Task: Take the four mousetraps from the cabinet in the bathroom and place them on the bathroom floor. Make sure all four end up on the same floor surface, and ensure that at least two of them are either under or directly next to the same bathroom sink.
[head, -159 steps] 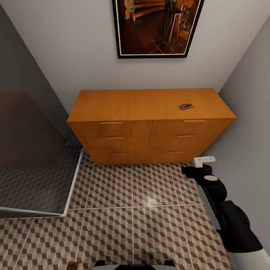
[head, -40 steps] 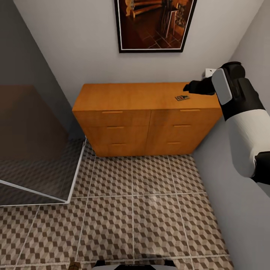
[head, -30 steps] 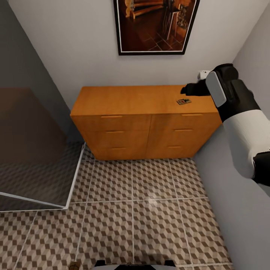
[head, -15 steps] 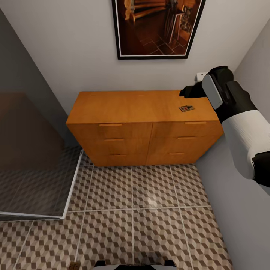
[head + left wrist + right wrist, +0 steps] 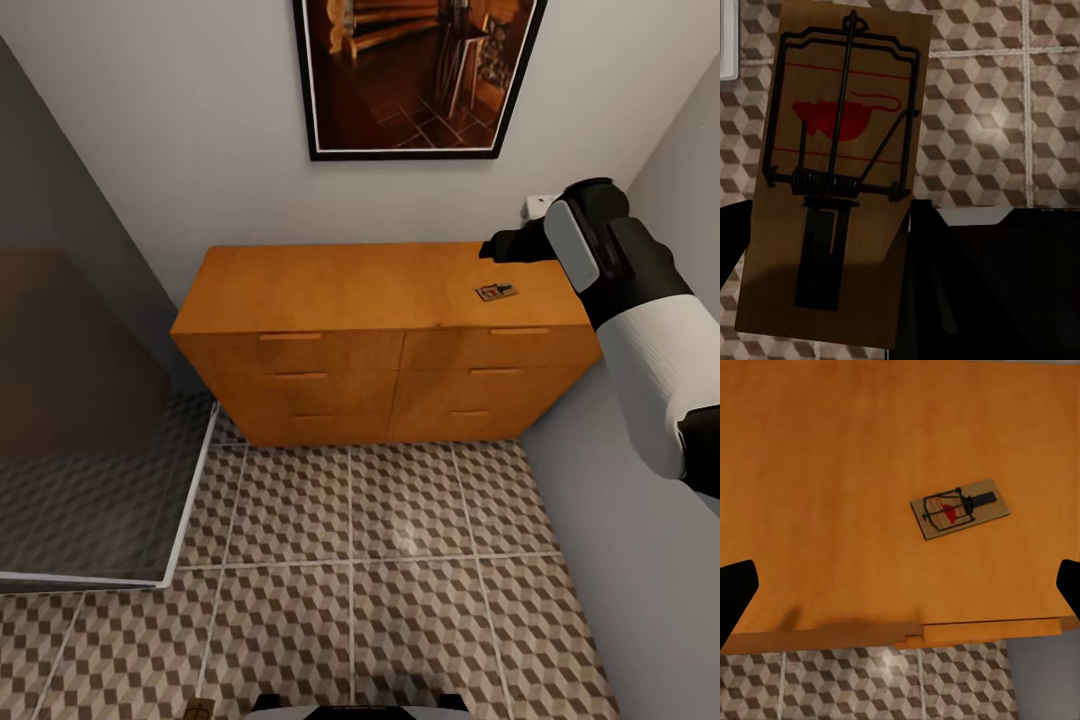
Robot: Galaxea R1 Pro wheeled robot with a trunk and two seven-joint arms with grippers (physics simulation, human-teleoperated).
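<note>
Mousetrap (image 5: 958,509) on cabinet (image 5: 340,285) top is seen just beyond right gripper (image 5: 900,585), long axis diagonal, fingers spread open; second mousetrap (image 5: 836,176) is gripped by left fingers.

two mousetraps: one (image 5: 495,292) on the cabinet (image 5: 380,340) top near its right edge, one (image 5: 832,180) seen close in the left wrist view. six drawers, one framed picture (image 5: 415,75).

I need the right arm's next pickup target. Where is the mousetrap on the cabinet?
In the head view the mousetrap lies flat on the cabinet top, near its right front corner, just below the right gripper.
</note>
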